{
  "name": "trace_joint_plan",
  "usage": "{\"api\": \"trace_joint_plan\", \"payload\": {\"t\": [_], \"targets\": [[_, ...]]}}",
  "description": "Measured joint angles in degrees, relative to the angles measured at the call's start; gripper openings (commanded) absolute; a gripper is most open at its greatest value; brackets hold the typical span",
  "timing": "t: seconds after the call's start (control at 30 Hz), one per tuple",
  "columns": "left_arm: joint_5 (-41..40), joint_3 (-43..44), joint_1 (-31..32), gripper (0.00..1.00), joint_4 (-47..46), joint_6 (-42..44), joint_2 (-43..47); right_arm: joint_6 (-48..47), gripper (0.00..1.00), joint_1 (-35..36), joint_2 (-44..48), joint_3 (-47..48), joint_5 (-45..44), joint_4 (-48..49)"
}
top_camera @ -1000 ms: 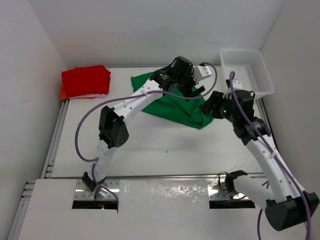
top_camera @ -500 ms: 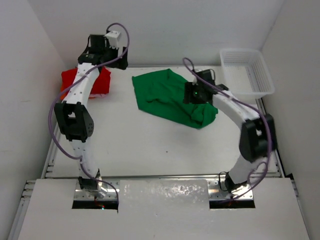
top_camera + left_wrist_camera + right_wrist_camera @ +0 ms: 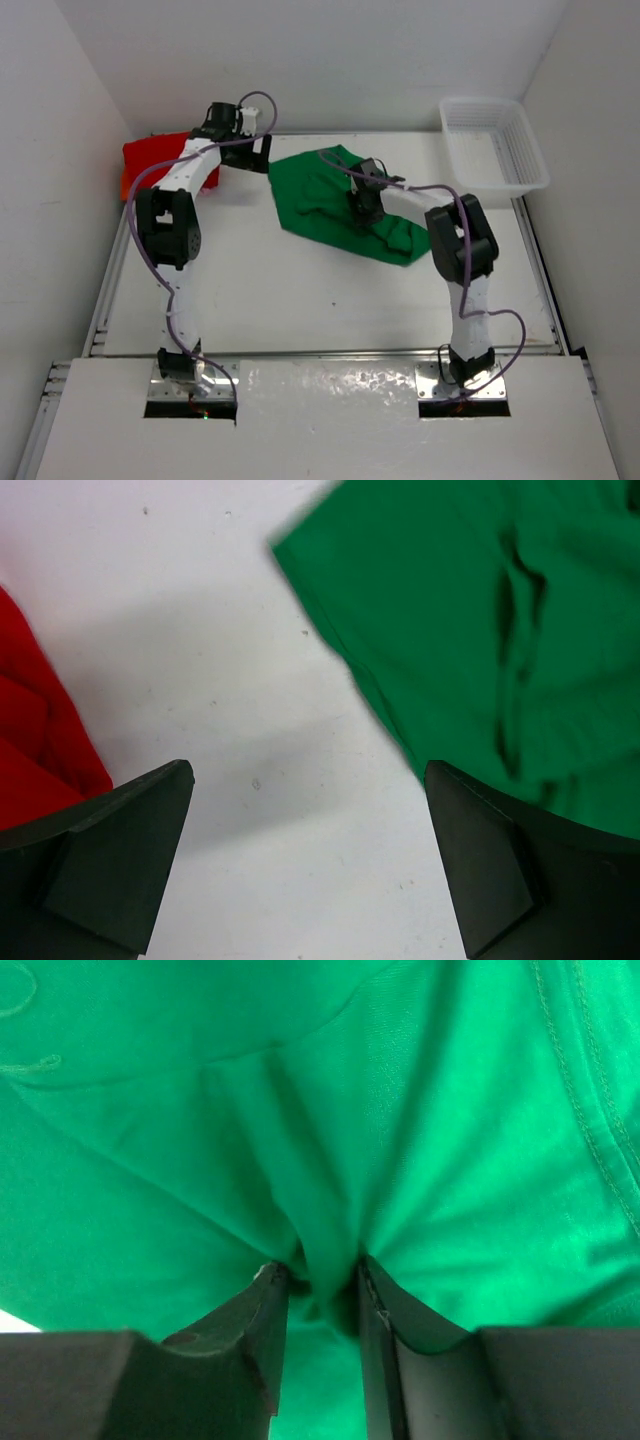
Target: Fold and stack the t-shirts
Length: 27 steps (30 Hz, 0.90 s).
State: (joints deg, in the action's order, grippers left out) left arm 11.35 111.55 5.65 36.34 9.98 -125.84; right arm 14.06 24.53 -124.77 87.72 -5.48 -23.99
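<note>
Two arms rise from mounts at the near edge of the white table (image 3: 300,290), and the crumpled green shirt (image 3: 320,190) lies past mid-table, toward the far edge; all positions are given relative to it. The right arm bends back over the shirt's right-hand bunched part, and the right gripper (image 3: 358,208) comes down on the cloth near the shirt's middle. In the right wrist view this gripper (image 3: 322,1285) is clenched on a raised fold of the green shirt (image 3: 300,1110): the two dark fingers (image 3: 250,1330) stand close together with a ridge of fabric pinched between them, and creases fan out from the pinch. The left gripper (image 3: 262,155) hangs just off the shirt's far left corner. In the left wrist view it is released (image 3: 305,775), its jaws spread wide with nothing between them, above bare table (image 3: 200,630), with the green shirt's edge (image 3: 480,610) on one side and red cloth (image 3: 30,750) on the other. Left of the green shirt, apart from it, a folded red shirt (image 3: 165,160) lies at the table's far left corner, with a strip of orange cloth (image 3: 127,186) showing beneath it. Right of the green shirt, at the far right corner, stands a white mesh basket (image 3: 530,160).
</note>
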Motion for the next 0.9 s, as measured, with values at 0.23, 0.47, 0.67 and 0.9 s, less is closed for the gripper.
{"api": "trace_joint_plan", "payload": {"t": [0.23,0.47,0.67,0.9], "targets": [[1.22,2.86,0.13,1.0,-1.05,-1.55,-4.85,-0.33,0.45,0.7,22.01,-30.91,-1.86,3.43],[6.21,-11.67,1.07,1.0,-3.61,-2.99,-2.21,-3.63,0.59,0.72,30.16,-34.49,-1.88,-5.6],[8.85,-31.87,1.84,1.0,-3.28,-4.94,12.09,-3.34,0.59,3.98,34.18,-20.11,-3.69,-4.92],[9.88,-34.47,2.67,1.0,-6.01,-6.08,16.39,0.26,0.55,11.43,19.76,-3.45,-1.07,0.96]]}}
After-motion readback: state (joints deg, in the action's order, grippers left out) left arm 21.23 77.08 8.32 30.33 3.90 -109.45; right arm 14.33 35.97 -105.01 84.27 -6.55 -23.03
